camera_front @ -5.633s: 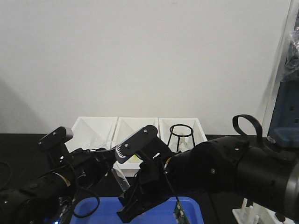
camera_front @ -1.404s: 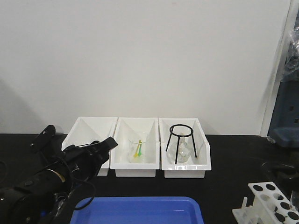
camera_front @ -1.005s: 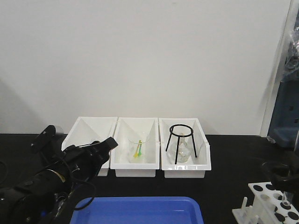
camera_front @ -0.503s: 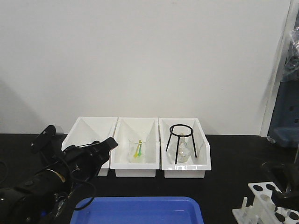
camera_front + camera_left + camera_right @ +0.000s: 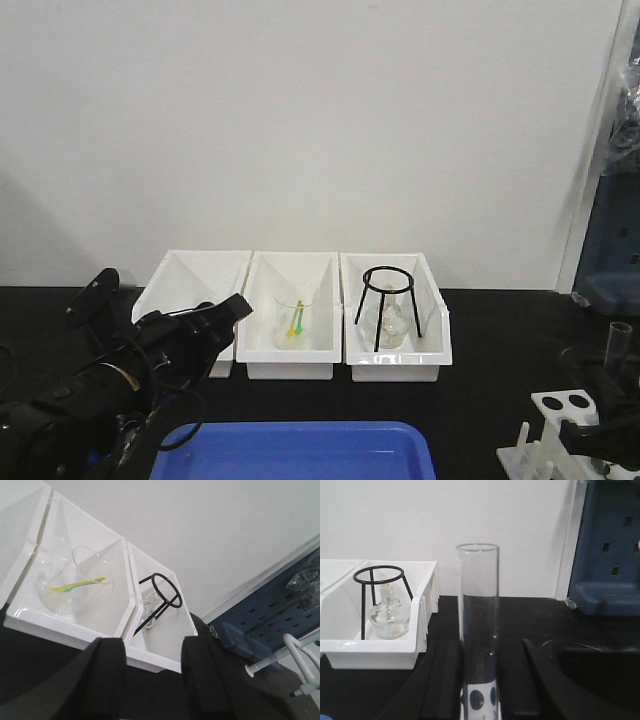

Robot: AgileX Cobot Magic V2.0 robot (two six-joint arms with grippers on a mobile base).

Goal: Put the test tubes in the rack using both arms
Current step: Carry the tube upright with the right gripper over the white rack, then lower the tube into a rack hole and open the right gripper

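**Over the black table [image 5: 490, 330], holding a test tube [image 5: 477, 605] above the rack [image 5: 558, 404]**

Working in front of a plain white wall [image 5: 300, 120], with everything resting on the dark table. Pinching the single test tube in the right hand [image 5: 479, 682], pressing black fingers [image 5: 440, 685] against the glass low on either side and leaving the open rim standing free above. Holding the tube's long axis vertical, lower end pointing straight down.

Showing, through the glass at the bottom of the right wrist view, a white plate with dark round holes. Judging the rack, then, to be lying directly beneath the hand rather than off to one side. Hiding the tube's lower end behind the hand in the front view, so not telling whether the tip is already sitting in a hole or hanging just above one.

Calling, most likely, for a straight drop along that vertical axis, with little sideways correction. Risking a knock on the plate if the tip is meeting the rim of a hole.

Spreading the left hand [image 5: 152, 646] wide, gripping nothing. Pointing it toward the three white bins [image 5: 290, 368] at the back of the table, well apart from the rack on the opposite side. Leaving the right arm by far the nearer one. Flanking, with the two arms, a blue tray [image 5: 300, 445] at the near edge.
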